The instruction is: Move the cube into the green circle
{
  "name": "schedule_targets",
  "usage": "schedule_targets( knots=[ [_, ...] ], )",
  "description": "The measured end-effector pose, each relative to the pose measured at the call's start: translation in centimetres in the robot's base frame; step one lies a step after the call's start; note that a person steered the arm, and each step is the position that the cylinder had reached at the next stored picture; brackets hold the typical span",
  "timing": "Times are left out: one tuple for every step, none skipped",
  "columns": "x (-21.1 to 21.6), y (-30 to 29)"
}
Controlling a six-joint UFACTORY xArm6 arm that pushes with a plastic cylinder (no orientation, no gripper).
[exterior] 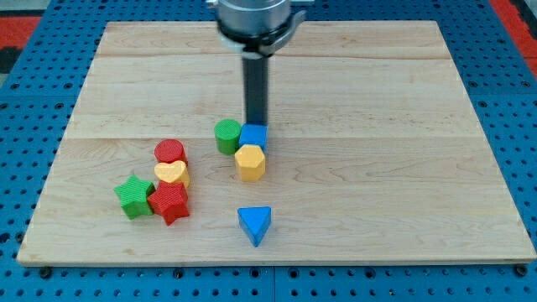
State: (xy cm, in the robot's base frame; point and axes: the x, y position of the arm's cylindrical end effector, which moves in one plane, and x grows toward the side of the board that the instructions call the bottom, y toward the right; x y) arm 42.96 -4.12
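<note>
Pale wooden counter (377, 168) carrying eight blocks. Centre: green cylinder (226, 136), blue cube (253, 136) and yellow hexagon (250, 162), touching; blue triangle (254, 224) below. Left cluster: red cylinder (169, 152), yellow heart (172, 174), green star (133, 195), red star (169, 202).

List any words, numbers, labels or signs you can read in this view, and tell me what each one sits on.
None: no readable text, number, brand or sign shows in this view.
Blue cube, green cylinder, yellow hexagonal block: plain ribbed faces, unmarked.
Other blocks, wooden board and blue pegboard: no lettering.
My tip, just behind the blue cube: plain dark rod; the grey mount above it is blurred, with no legible marking.
</note>
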Motion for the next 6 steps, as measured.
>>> schedule_targets(
  knots=[
    [1.7, -4.9],
    [2.6, -5.4],
    [-0.7, -4.4],
    [-0.6, 4.0],
    [1.6, 6.9],
    [2.5, 1.6]
  ],
)
